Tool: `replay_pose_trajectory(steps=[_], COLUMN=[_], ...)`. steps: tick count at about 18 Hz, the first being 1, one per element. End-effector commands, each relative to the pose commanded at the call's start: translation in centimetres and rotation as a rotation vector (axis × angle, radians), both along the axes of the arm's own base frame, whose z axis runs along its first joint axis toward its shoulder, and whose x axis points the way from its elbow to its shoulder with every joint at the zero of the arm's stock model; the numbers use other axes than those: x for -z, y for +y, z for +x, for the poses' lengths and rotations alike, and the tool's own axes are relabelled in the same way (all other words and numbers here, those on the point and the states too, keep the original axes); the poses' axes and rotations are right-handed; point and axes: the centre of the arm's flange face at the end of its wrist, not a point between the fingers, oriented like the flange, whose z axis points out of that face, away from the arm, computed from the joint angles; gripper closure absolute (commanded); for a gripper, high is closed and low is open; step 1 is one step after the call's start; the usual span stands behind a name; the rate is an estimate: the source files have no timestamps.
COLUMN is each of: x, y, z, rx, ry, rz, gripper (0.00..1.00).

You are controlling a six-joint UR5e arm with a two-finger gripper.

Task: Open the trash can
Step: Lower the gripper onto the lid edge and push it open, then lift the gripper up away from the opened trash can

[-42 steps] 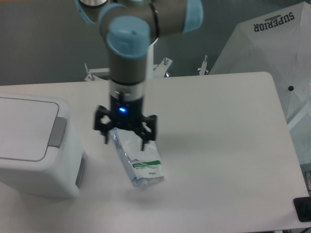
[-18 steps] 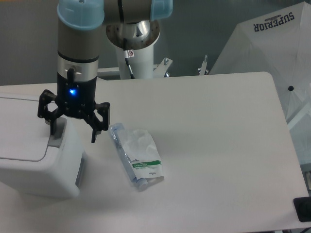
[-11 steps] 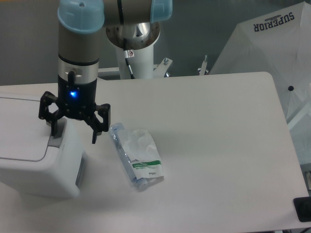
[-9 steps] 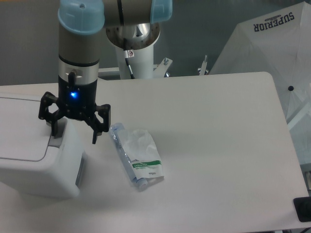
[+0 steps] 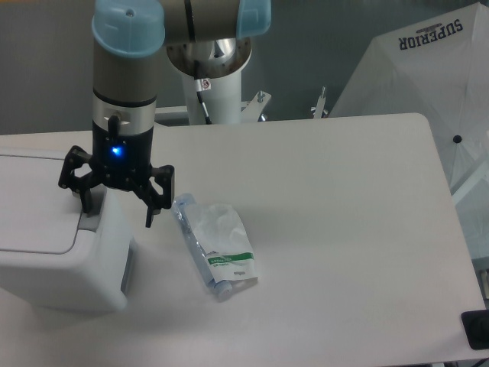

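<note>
One grey-and-blue robot arm [image 5: 126, 69] hangs down at a tilt over the left side of the white table [image 5: 328, 229], its black two-finger tool [image 5: 117, 210] pointing at the table with a blue light glowing on the wrist. The tool's fingers are spread wide and grasp nothing: the left-hand finger in the camera view sits down on the grey push tab [image 5: 89, 222] of the white boxy plastic trash can [image 5: 57, 252], while the other finger [image 5: 150, 212] hangs clear beside the can's right wall, above the table. The trash can stands at the table's left edge with its flat lid [image 5: 34, 206] lying level and shut. Just right of the tool lies a clear plastic packet with green print [image 5: 218, 248], flat on the table and apart from both the can and the fingers. A white open umbrella printed SUPERIOR [image 5: 412, 69] leans behind the table's far right corner. About a second ago the tool hung above the packet; since then it has moved left over the can and risen a little.
</note>
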Motion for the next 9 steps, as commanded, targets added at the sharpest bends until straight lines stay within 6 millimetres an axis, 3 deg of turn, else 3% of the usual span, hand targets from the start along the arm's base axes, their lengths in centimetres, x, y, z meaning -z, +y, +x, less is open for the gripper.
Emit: replay_pose_trajectory(steps=[9], x=[0.09], y=[-0.33], z=[-1.09], rx=[-0.015], ry=[-0.001], rz=[0.000], gripper=[0.00])
